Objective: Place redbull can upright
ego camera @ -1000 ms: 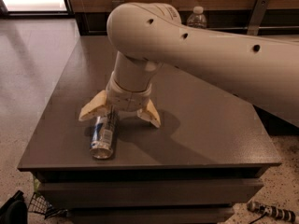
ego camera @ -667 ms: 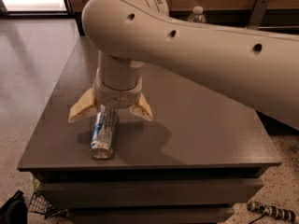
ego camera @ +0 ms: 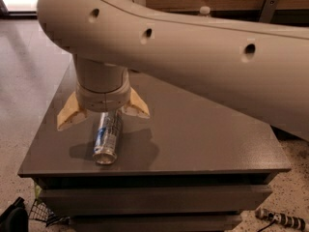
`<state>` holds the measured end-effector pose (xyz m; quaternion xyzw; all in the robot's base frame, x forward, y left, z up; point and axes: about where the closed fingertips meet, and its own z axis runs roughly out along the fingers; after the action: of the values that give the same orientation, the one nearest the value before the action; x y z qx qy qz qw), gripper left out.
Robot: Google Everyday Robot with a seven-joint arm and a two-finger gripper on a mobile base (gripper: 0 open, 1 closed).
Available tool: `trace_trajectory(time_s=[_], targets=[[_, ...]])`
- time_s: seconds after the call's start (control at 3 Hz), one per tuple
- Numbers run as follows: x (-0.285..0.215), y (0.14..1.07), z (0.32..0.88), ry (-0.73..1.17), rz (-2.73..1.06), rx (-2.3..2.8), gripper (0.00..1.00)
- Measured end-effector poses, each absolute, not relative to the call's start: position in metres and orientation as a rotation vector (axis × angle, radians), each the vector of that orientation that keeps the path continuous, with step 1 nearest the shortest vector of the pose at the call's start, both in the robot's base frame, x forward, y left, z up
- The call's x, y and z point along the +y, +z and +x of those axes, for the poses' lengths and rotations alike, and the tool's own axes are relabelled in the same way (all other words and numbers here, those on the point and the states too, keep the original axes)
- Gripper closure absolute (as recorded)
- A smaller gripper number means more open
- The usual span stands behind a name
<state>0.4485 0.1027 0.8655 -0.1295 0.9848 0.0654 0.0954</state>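
The redbull can (ego camera: pixel 107 137) lies on its side on the dark grey table (ego camera: pixel 203 139), near the front left, with its silver end facing the front edge. My gripper (ego camera: pixel 102 111) hangs straight down over the can's far end. Its two tan fingers (ego camera: pixel 67 116) are spread apart, one on each side of the can, and are not closed on it. The big white arm hides the back of the table.
The white cap of a bottle (ego camera: pixel 204 9) peeks over the arm at the back. The table's front edge is just in front of the can. A black wire basket (ego camera: pixel 43 211) and a striped object (ego camera: pixel 282 219) lie on the speckled floor.
The arm has swung left and closer to the camera. The open gripper has stayed over the can's far end and sits higher above it. The can has not moved.
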Motion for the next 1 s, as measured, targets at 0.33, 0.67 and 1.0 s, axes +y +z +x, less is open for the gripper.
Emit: trace_trajectory(time_s=[0.33,0.67,1.0], targets=[[0.097,0.857,0.454,0.186,-0.374,2.942,0.00],[0.086,0.842,0.464,0.204,-0.324,2.986,0.00],[0.079,0.834,0.468,0.216,-0.281,3.010,0.00]])
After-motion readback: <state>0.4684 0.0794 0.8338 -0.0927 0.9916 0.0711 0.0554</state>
